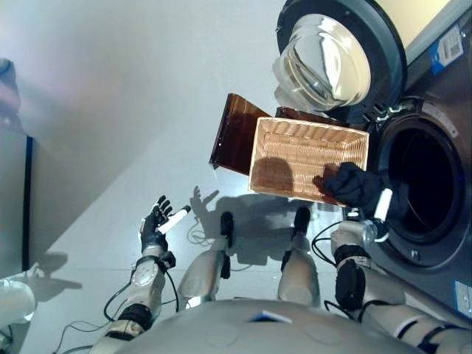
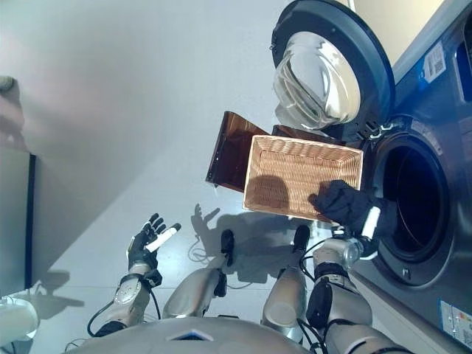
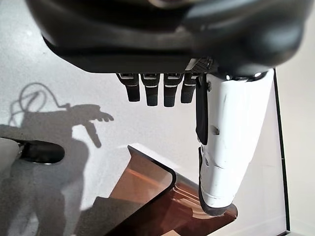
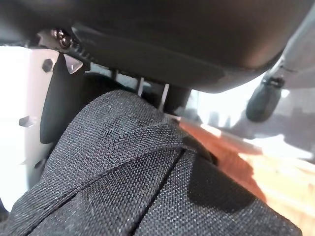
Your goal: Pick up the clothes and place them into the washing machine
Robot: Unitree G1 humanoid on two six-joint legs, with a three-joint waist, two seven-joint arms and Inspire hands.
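My right robot hand (image 1: 369, 193) sits at the near corner of the wicker basket (image 1: 295, 151), on the side toward the washing machine's drum opening (image 1: 426, 184). It is wrapped in a dark knitted garment (image 2: 341, 203). In the right wrist view that black weave (image 4: 147, 177) fills almost everything in front of my palm, so I judge my fingers are closed round the cloth, though the fabric hides them. My left robot hand (image 1: 156, 221) hangs out to my left over the floor, well apart from the work, fingers relaxed and straight, holding nothing.

The step in hand, as I read it, is carrying this garment from the basket into the drum. To do it well I should lift until the hanging cloth clears the basket rim, so it does not drag the basket along, then swing toward the opening, which is just beside my hand. The glass door (image 1: 324, 63) stands swung open above the basket, out of that path. I should go in past the door seal before letting go, since a trailing end could catch on the lip.

The garment is bunched, not stretched out, so it has only a weak long axis. The lump runs roughly from the basket's floor toward the drum, its free end pointing back into the basket.
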